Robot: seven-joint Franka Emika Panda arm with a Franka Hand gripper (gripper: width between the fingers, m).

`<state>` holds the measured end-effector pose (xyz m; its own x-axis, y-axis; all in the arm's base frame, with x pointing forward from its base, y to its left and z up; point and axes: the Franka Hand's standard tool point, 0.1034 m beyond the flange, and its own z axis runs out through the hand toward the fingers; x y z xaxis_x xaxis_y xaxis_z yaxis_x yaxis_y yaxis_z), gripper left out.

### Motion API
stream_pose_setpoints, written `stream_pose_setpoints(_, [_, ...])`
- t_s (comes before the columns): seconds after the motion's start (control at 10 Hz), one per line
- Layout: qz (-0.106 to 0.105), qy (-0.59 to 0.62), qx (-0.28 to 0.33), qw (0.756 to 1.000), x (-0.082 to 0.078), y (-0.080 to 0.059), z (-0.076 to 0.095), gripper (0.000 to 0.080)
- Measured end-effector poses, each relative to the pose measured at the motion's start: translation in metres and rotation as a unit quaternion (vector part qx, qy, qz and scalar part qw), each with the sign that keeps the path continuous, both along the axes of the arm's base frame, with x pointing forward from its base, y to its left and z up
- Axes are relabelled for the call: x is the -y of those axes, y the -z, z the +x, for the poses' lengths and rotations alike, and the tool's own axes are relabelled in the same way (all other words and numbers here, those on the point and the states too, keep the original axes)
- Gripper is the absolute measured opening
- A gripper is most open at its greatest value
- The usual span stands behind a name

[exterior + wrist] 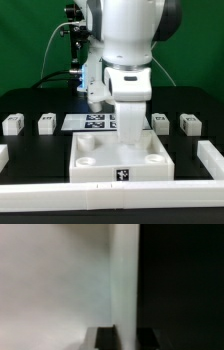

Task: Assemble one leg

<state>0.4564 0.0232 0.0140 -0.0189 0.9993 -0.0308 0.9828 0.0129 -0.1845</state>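
Setting: green backdrop behind a black table [30, 100].
Arm: a white robot arm [130, 40] reached down at the centre.
Tray: a large white square plastic tray-like part [100, 165] with round corner sockets lay at the front.
Board: the flat white marker board [97, 122] lay behind the tray, partly hidden by the arm.
Gripper: the two-finger gripper [128, 128] hung low at the tray's rear edge. It was nearly closed and most likely held something, though the wrist view was a blur.
Legs: four small white plastic block-shaped legs [46, 123] stood in a row, two at the exterior view's left and two at its right. The nearest leg [160, 122] was close beside the arm.
Handling: judged light, stiff and smooth, so likely slippery. Best pinched across two flat opposite sides.
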Motion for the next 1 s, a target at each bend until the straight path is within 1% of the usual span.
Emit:
stream_pose_setpoints(0.6, [0.008, 0.003, 0.012, 1.000, -0.050, -0.001, 0.028, 0.0077])
stream_pose_setpoints(0.8, [0.010, 0.003, 0.015, 1.000, -0.058, -0.001, 0.036, 0.0077])
stream_pose_setpoints(1.0, [0.010, 0.007, 0.017, 1.000, -0.059, -0.001, 0.037, 0.0077])
